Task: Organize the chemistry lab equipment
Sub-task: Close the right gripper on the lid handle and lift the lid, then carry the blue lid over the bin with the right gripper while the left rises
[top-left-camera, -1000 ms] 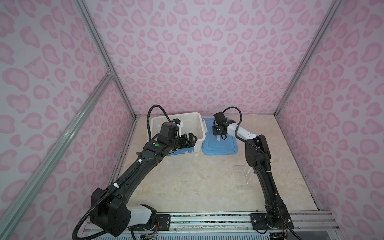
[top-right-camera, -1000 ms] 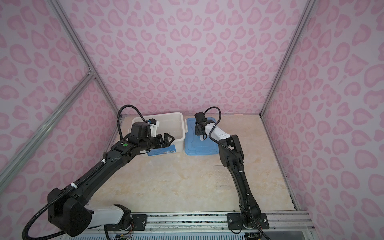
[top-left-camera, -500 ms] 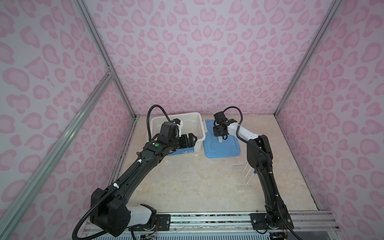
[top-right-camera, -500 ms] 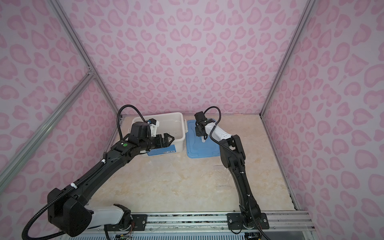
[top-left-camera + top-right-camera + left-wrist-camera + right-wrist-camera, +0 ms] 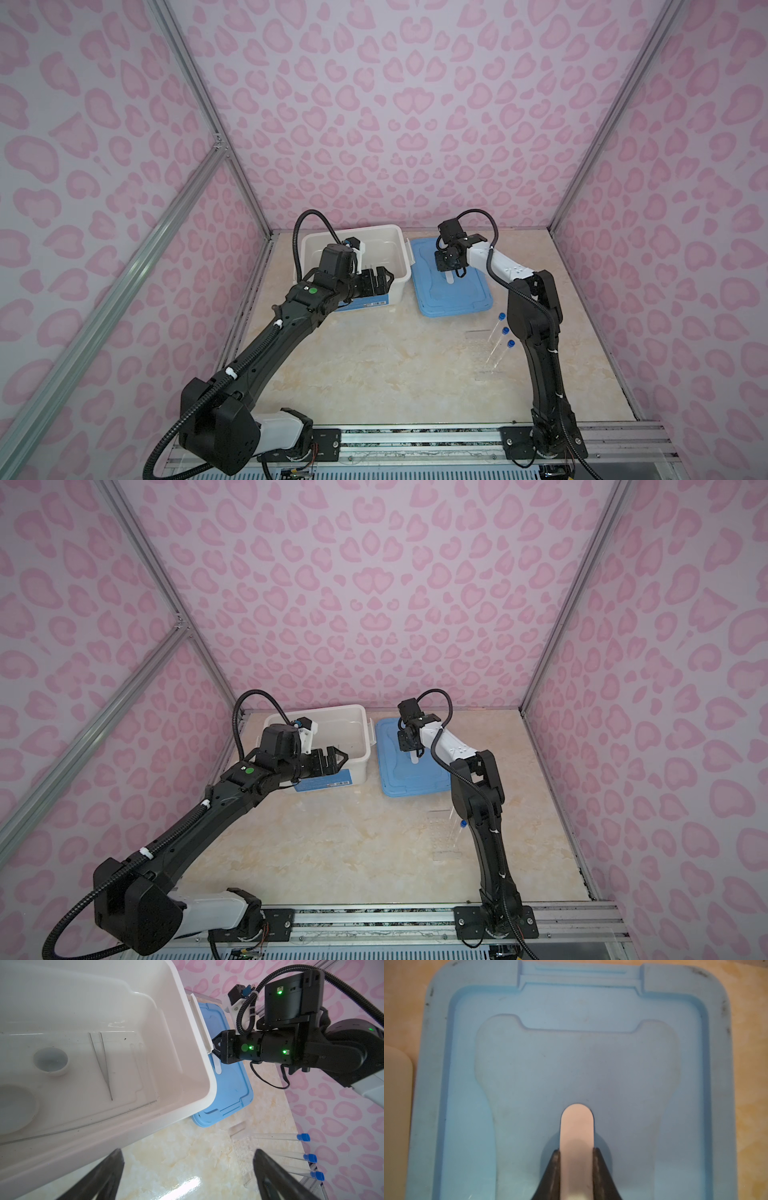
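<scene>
My right gripper (image 5: 576, 1150) is shut on the white handle of the blue lid (image 5: 576, 1126) and holds the lid just above the table; both top views show this gripper (image 5: 446, 269) (image 5: 409, 748) pointing down. The left gripper (image 5: 188, 1153) (image 5: 384, 278) is open and empty, hovering at the white bin's near right corner. Inside the bin (image 5: 199, 1076) lie two white round dishes (image 5: 51, 1060), the metal tweezers (image 5: 104, 1064) and the long thin rod (image 5: 83, 1124). Three blue-capped tubes (image 5: 496, 345) stand tilted in the clear rack (image 5: 484, 353).
The white bin (image 5: 353, 230) stands at the back left, with the blue lid (image 5: 457, 299) held just off the table to its right. The rack sits close to the right arm's lower link (image 5: 536, 332). Pink patterned walls close in three sides.
My right gripper has moved up and a little to the right with the lid, still holding its handle. The left arm has not moved.
</scene>
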Tool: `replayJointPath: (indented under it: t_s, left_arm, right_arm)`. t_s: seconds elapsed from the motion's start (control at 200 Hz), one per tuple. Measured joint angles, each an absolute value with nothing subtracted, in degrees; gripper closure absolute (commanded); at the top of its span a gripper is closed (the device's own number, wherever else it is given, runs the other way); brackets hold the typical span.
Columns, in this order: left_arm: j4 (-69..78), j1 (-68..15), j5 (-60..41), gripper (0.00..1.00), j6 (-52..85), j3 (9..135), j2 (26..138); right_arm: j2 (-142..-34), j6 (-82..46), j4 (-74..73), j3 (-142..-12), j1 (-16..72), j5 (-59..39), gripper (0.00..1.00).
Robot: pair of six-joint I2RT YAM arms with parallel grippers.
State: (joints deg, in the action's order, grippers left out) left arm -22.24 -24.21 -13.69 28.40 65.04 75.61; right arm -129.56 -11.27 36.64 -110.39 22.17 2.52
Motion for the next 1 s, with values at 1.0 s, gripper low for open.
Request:
replayJointPath:
  t_s: [1.0]
  left_arm:
    - [-30.37, -12.34, -13.45, 0.02, 24.77, 81.67, 73.21]
  right_arm:
    - [-106.15, -1.93, 40.64, -111.7, 23.77, 0.56, 0.9]
